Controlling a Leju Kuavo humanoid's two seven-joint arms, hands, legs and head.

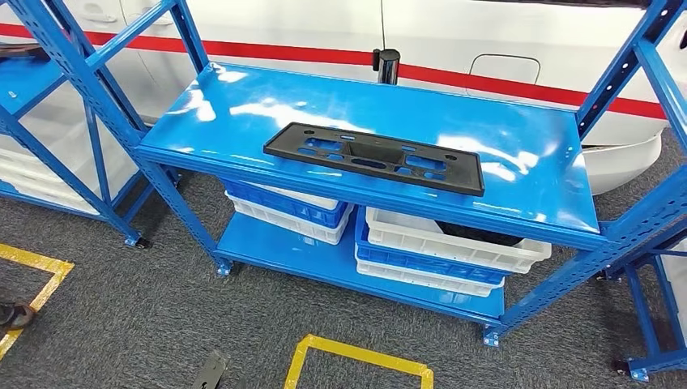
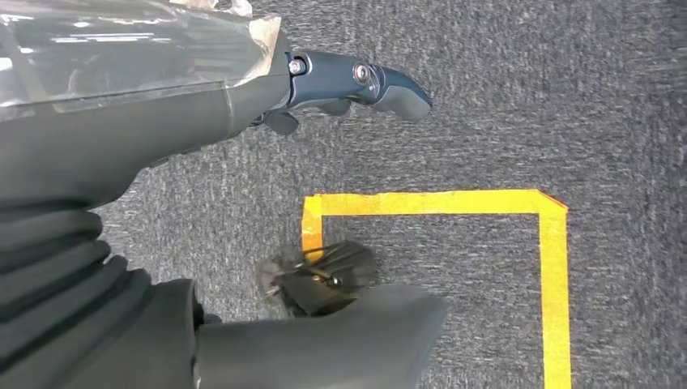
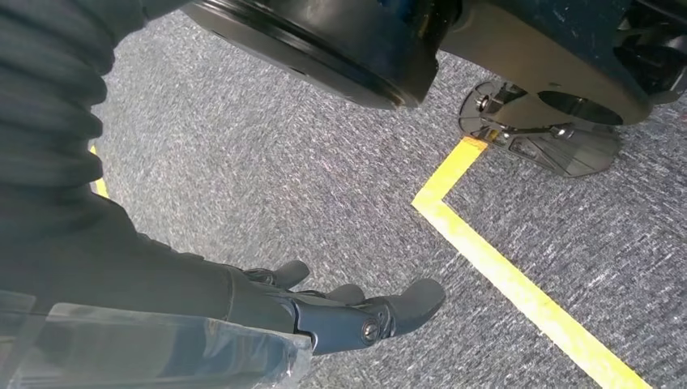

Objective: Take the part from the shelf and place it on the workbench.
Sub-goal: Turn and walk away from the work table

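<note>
The part (image 1: 374, 157) is a flat, long black plastic plate with several cut-outs. It lies on the top board of the blue shelf (image 1: 526, 138), a little toward the front edge. Both arms hang low beside my body. The left wrist view has my left hand (image 2: 202, 121) over grey carpet, its dark fingers (image 2: 381, 85) stretched out, thumb apart, nothing in it. In the right wrist view, my right hand (image 3: 324, 312) also hangs over the carpet with fingers slightly bent and nothing held.
Stacked white and blue bins (image 1: 454, 243) fill the shelf's lower board. More blue racks stand at the left (image 1: 49, 73) and right (image 1: 648, 227). A white car body (image 1: 486, 40) is behind. Yellow tape (image 1: 356, 356) marks the carpet before the shelf.
</note>
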